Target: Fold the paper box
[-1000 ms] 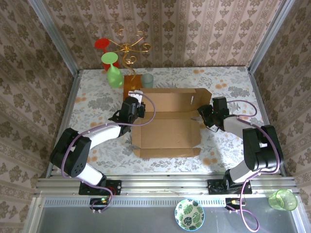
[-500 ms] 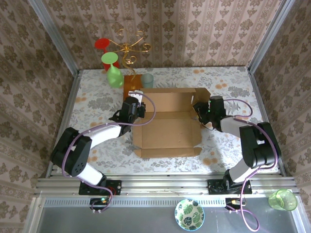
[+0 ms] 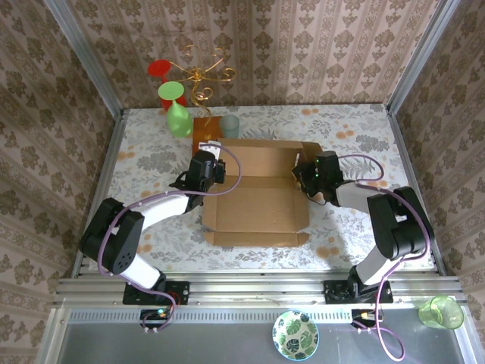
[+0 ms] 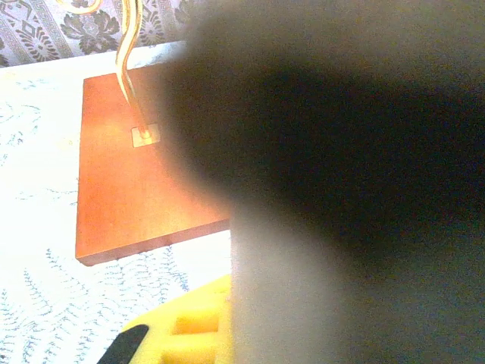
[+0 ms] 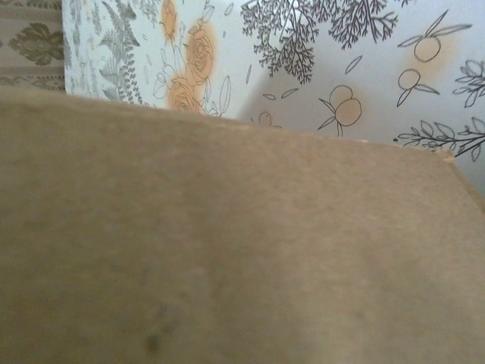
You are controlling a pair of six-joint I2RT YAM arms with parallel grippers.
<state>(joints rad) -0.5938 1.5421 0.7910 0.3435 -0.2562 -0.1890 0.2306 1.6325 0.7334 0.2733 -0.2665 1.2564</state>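
Paper box (image 3: 258, 208) has shifted left as right claw (image 3: 305, 174) pushed inward

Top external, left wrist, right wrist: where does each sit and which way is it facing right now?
Top external: above and behind the arms, looking down on the paper box; left pincer and right pincer at its sides.
Left wrist: low, facing the wooden slab; dark blur near the lens.
Right wrist: close against cardboard, floral table beyond.
Shared: top and left wrist both show the slab; top and right wrist, the box.
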